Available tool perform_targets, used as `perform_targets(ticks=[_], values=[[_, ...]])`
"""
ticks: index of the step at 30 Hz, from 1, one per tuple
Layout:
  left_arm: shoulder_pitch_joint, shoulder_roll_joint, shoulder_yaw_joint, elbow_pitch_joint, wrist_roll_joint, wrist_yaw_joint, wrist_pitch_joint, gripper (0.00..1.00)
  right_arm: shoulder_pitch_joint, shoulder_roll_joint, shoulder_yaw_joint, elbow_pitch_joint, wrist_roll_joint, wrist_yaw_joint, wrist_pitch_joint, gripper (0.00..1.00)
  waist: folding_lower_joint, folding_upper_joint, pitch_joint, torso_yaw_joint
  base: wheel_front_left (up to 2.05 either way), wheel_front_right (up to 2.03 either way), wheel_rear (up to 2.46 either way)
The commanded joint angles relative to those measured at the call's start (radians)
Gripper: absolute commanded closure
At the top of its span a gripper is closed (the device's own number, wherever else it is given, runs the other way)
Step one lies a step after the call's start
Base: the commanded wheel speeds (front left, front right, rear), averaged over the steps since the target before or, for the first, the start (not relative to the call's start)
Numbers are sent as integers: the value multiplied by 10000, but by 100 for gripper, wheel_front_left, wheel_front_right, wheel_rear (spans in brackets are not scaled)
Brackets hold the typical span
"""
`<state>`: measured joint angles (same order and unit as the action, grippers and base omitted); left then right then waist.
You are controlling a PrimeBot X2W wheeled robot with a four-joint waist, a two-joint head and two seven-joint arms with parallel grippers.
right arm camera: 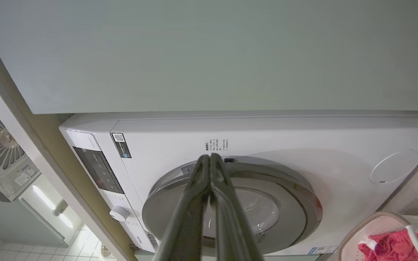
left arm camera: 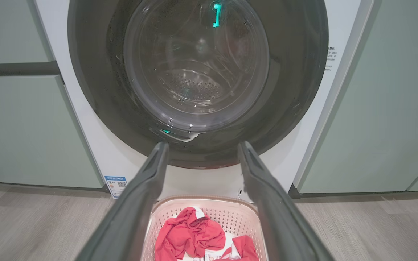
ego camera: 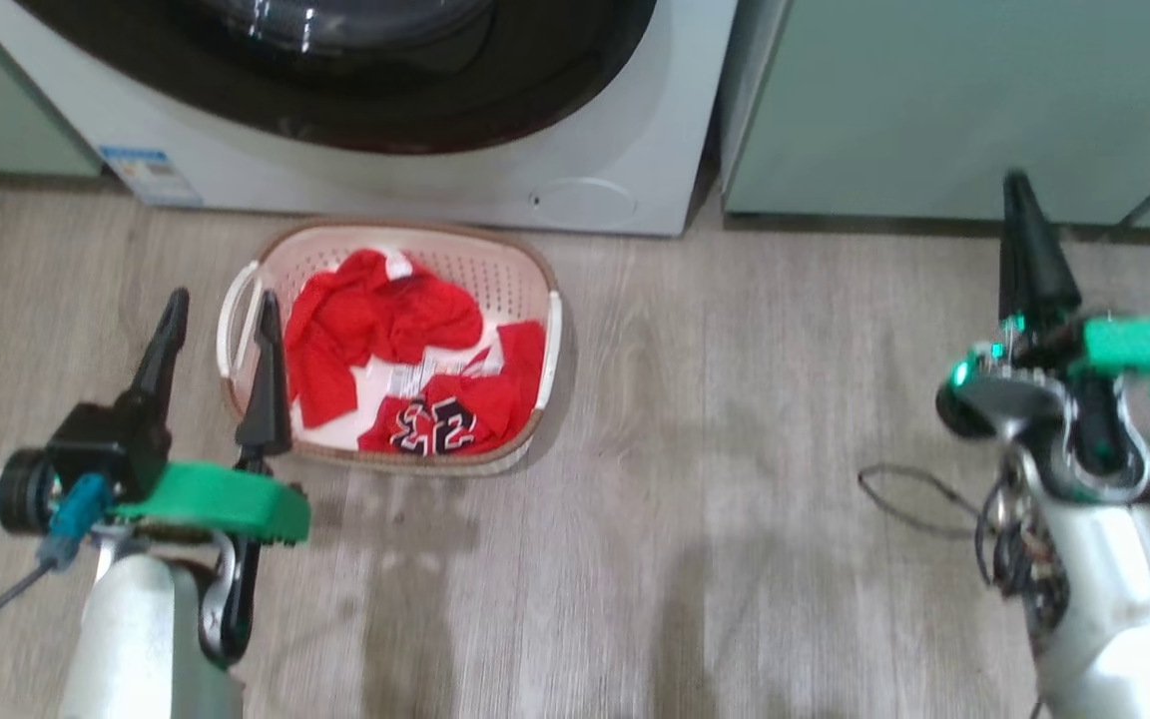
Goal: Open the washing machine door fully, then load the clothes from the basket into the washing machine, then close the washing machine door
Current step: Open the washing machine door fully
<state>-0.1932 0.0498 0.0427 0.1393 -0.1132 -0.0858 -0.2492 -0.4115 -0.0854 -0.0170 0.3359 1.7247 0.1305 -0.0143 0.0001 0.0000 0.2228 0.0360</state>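
The white washing machine (ego camera: 625,120) stands at the top of the head view, and its black-rimmed glass door (left arm camera: 198,65) sits closed against the front. On the floor right before it rests the cream basket (ego camera: 525,262) holding red clothes (ego camera: 385,320), one with a black-and-white print. My left gripper (ego camera: 221,310) hovers open at the basket's left rim, nothing between its fingers (left arm camera: 143,195). Far to the right, near the green cabinet, my right gripper (ego camera: 1019,200) is shut and empty; in the right wrist view its fingertips (right arm camera: 209,159) point toward the door's edge (right arm camera: 296,188).
Pale green cabinets (ego camera: 954,100) flank the machine on both sides. A thin black cable loop (ego camera: 909,499) lies on the wood floor beside my right arm. Bare floor (ego camera: 715,449) stretches between the basket and the right arm.
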Motion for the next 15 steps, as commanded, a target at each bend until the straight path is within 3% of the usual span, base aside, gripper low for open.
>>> perform_targets(ticks=[1, 15], values=[[-524, 73, 252, -450, -51, -33, -126, 0, -876, -166, 320, -32, 5, 2, 197, 100, -1, 0, 455, 259, 0, 0, 0], [-1457, 12, -233, -729, -435, -4, -126, 0, -5200, -607, 1255, 2819, -294, 2, 1465, 100, -1, 0, 1913, 1408, 0, 0, 0]])
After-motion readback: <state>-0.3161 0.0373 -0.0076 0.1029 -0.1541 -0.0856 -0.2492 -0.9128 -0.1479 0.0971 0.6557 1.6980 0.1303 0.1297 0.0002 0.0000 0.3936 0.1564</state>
